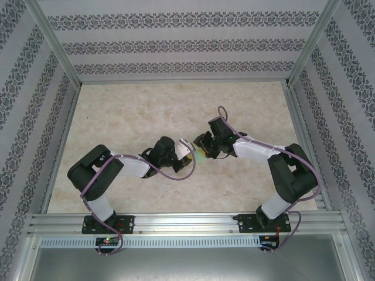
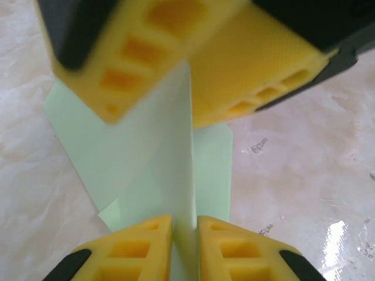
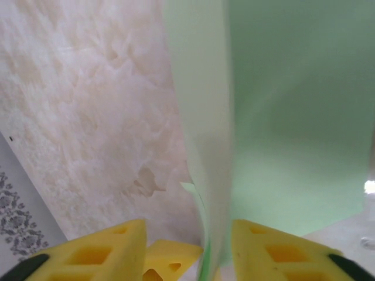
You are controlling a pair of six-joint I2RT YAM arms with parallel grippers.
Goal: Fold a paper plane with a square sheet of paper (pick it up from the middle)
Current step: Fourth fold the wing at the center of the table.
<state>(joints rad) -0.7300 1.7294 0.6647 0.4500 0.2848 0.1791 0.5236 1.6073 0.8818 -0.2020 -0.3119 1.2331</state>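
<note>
The left end effector and right end effector meet nose to nose in the middle of the worktop, and the upright pale green paper blocks the gap between them. Around them the surface gives open room out to the patterned walls on three sides.

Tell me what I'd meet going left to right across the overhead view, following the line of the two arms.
left arm → left gripper → green paper → right gripper → right arm
</note>
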